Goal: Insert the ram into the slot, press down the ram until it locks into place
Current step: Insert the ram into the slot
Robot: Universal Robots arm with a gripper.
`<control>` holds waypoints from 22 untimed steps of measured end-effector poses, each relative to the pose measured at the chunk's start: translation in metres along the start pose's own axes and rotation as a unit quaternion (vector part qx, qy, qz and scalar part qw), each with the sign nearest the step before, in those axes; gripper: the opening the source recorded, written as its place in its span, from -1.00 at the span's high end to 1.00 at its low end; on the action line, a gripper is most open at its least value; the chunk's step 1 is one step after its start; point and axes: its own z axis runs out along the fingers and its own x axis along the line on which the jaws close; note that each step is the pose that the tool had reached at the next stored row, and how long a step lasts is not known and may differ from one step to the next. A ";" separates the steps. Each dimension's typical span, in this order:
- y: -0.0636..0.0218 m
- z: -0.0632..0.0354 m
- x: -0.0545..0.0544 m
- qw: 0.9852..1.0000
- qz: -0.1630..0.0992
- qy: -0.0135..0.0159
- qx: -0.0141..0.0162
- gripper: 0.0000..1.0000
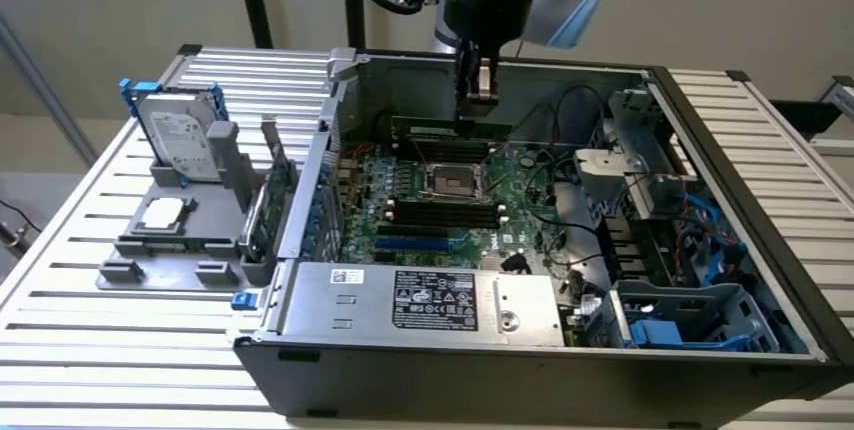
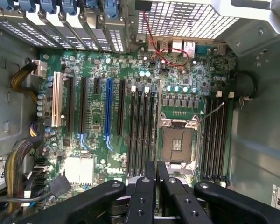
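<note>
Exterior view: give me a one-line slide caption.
Robot hand grips thin green ram stick on edge over large green motherboard inside open grey metal computer case.

On my feed I count one gripper, one ram and one open computer case, all on the one slatted counter. The case has one motherboard with one processor socket. I make out eleven long black slots, seven on one side of that socket and four on the other, plus one blue slot and one white slot. Outside the case there is one hard drive.
</note>
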 end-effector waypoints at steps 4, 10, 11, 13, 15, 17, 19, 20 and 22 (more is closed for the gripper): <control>-0.0002 0.0070 0.002 1.000 0.000 0.000 0.001 0.73; -0.0002 0.0174 0.009 1.000 0.000 0.000 0.001 0.73; -0.0003 0.0193 0.010 1.000 0.000 0.000 0.001 0.73; -0.0003 0.0227 0.012 1.000 0.000 0.000 0.001 0.73; -0.0003 0.0262 0.014 1.000 0.000 0.000 0.001 0.73; -0.0003 0.0299 0.016 1.000 0.000 0.000 0.001 0.73; -0.0004 0.0334 0.017 1.000 0.000 0.000 0.002 0.73; -0.0004 0.0352 0.017 1.000 0.000 0.000 0.002 0.73; -0.0006 0.0390 0.018 1.000 0.000 0.000 0.002 0.73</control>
